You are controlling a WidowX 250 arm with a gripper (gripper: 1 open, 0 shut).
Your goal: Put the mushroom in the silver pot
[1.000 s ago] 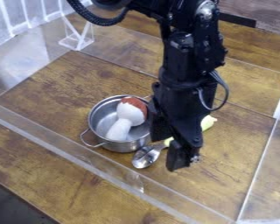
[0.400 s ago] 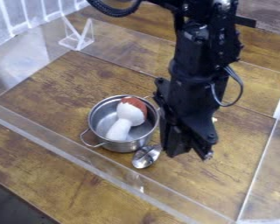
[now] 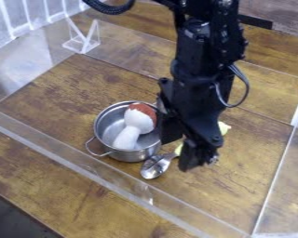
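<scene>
The mushroom [image 3: 134, 126] lies inside the silver pot [image 3: 124, 132], tipped on its side: the red-brown cap sits toward 1 o'clock against the far wall and the thick white stem reaches toward 7 o'clock across the pot's floor. The pot stands on the wooden tabletop [image 3: 64, 93], with 1 small handle showing at its 8 o'clock edge.

The black arm comes down from the top of the view and its fingers [image 3: 193, 159] point down at the tabletop, at about 4 o'clock from the pot and outside its rim. They are apart from the mushroom, with the pot's near wall between them. The fingers are dark and stand open, with a gap between them; nothing is visibly held between them.

A small metal spoon [image 3: 155, 168] lies on the tabletop just beside the fingers, at their 8 o'clock. The end of the spoon's yellow-green handle shows behind the arm, at 3 o'clock from the pot
</scene>
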